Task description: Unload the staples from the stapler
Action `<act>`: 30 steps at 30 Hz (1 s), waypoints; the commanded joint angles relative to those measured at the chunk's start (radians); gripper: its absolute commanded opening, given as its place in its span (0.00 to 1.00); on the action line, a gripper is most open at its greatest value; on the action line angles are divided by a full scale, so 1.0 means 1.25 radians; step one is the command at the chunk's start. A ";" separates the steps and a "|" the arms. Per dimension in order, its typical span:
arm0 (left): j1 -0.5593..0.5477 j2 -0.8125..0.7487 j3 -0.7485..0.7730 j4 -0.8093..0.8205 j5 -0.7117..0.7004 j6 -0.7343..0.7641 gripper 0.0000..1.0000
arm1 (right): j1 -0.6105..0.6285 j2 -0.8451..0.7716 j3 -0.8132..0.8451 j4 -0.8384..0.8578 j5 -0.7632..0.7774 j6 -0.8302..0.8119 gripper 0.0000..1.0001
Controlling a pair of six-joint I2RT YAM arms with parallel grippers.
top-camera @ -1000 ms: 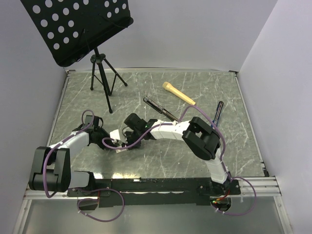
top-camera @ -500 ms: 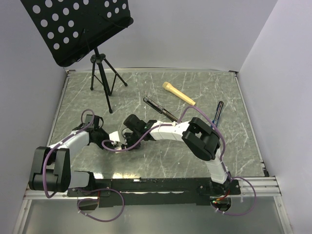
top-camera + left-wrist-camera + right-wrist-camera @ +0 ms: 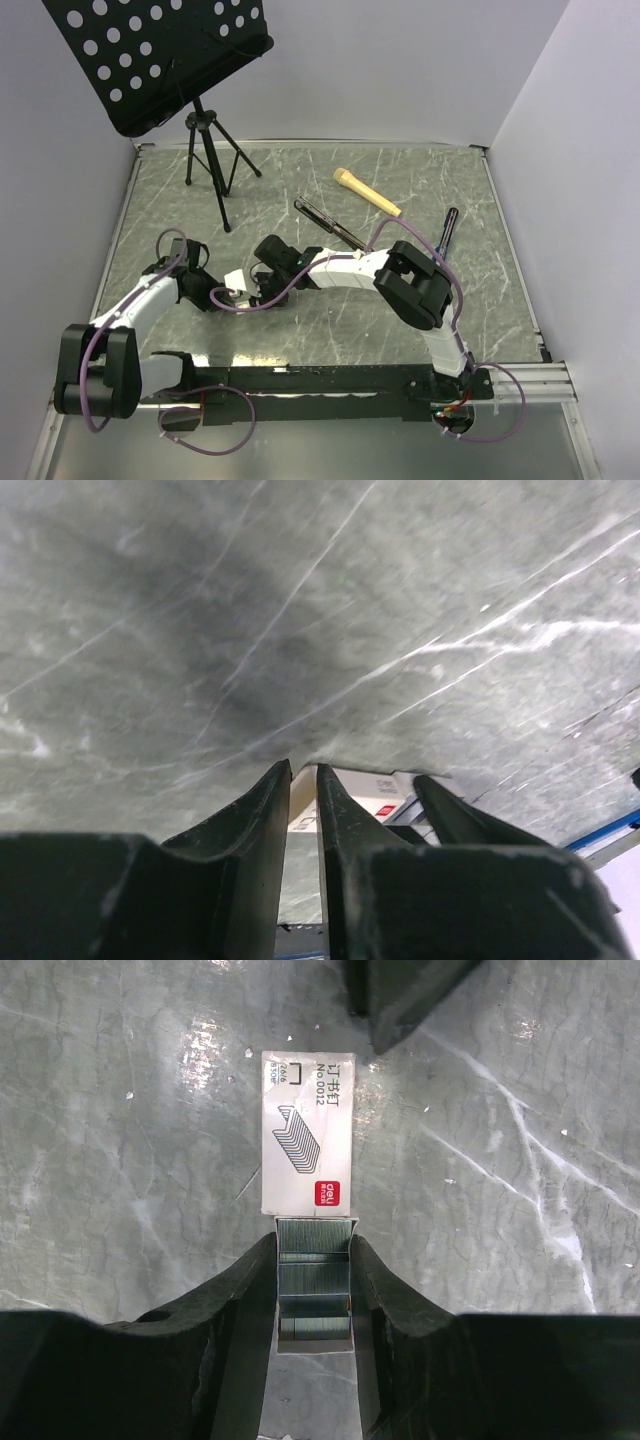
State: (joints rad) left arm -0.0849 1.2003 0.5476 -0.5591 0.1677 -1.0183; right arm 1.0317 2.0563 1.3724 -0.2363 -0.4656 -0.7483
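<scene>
table (image 3: 500, 1160): smooth veined stone | staples (image 3: 314, 1280): dull grey metal | box (image 3: 307, 1130): paper

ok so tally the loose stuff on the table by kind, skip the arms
stapler: 1
pen: 1
tan-handled tool: 1
staple box: 1
music stand: 1
total: 5

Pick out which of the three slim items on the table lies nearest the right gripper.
The black stapler, just beyond the right gripper. The tan handle lies farther back; the dark pen sits far off to the right.
</scene>
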 commanded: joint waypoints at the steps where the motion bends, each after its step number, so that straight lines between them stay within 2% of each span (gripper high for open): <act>1: -0.005 -0.030 -0.028 -0.015 0.009 -0.023 0.22 | 0.014 -0.010 -0.028 -0.024 -0.028 0.012 0.35; 13: -0.027 -0.020 -0.052 0.023 0.035 -0.035 0.21 | 0.014 -0.020 -0.038 -0.012 -0.029 0.028 0.34; 30: -0.038 -0.004 -0.058 0.026 -0.013 -0.030 0.20 | 0.013 -0.029 -0.046 -0.032 -0.040 0.017 0.33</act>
State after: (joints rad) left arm -0.1226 1.1805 0.4881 -0.5320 0.1841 -1.0424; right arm 1.0317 2.0464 1.3502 -0.2100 -0.4679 -0.7300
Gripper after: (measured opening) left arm 0.201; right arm 0.390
